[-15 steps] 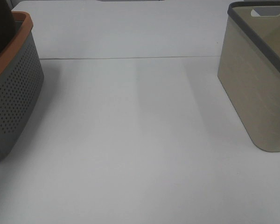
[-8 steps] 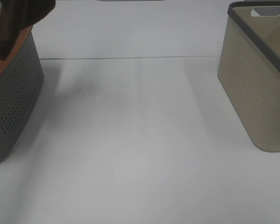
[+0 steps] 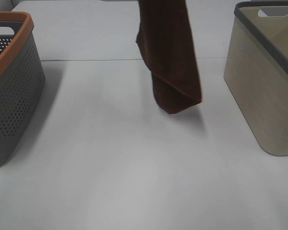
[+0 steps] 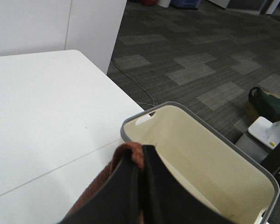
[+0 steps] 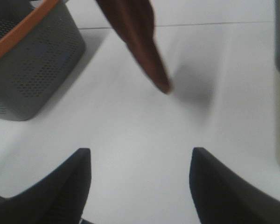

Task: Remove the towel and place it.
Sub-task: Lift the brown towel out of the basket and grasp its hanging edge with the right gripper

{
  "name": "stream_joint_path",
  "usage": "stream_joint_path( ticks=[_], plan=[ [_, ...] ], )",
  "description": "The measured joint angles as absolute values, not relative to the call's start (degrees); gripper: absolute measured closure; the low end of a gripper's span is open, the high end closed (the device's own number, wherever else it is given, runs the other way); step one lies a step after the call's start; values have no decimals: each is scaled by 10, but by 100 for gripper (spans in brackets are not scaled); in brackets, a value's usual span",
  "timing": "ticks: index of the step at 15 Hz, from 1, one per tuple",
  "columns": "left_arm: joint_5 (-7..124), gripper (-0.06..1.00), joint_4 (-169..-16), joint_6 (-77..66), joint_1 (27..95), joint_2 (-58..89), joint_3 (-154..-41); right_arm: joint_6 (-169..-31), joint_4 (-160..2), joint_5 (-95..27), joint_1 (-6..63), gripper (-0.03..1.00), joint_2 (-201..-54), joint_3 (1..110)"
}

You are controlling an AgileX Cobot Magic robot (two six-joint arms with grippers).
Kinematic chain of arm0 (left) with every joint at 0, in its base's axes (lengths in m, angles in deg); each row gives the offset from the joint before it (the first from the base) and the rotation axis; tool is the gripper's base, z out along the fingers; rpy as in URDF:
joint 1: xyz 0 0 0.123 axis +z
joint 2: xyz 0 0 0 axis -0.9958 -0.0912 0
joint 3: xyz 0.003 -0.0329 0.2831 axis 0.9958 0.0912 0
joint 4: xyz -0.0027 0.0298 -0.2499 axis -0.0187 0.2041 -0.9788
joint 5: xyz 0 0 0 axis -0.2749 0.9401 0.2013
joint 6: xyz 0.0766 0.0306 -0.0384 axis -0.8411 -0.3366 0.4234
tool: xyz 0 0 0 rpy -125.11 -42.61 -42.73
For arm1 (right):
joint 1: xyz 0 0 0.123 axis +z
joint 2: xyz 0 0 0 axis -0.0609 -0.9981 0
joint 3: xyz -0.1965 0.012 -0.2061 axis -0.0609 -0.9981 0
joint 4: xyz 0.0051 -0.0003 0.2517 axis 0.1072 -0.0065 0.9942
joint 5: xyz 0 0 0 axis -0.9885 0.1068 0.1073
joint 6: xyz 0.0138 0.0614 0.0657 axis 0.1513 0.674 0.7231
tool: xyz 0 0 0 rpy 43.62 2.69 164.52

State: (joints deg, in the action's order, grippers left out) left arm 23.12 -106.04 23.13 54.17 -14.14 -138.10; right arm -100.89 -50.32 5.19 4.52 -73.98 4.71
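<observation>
The dark reddish-brown towel (image 3: 170, 57) hangs in the air over the middle of the white table, its lower corner just above the surface. It hangs from above the top edge of the exterior view, so the left gripper does not show there. In the left wrist view the left gripper (image 4: 141, 161) is shut on the towel (image 4: 127, 151), whose edge bunches around the black fingers. The right wrist view shows the towel (image 5: 137, 35) hanging ahead of my right gripper (image 5: 139, 179), which is open and empty above the table.
A grey perforated basket with an orange rim (image 3: 12, 86) stands at the left edge of the table. A beige bin with a grey rim (image 3: 264, 81) stands at the right; it shows below the left gripper in the left wrist view (image 4: 210, 154). The table's far edge borders carpeted floor.
The towel has been lifted out of the grey basket and carried right to the middle of the table, where it now hangs.
</observation>
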Motion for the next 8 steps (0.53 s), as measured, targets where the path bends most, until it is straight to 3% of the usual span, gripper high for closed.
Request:
stream_joint_path(
  ticks=[5,8],
  plan=[
    [244,94,-1037,232,503,-157,-1381,-1343,-206,20,45,38,-933,68],
    [244,94,-1031,232,492,-157,-1381,-1453,-131,37,56,38,-1039,123]
  ],
)
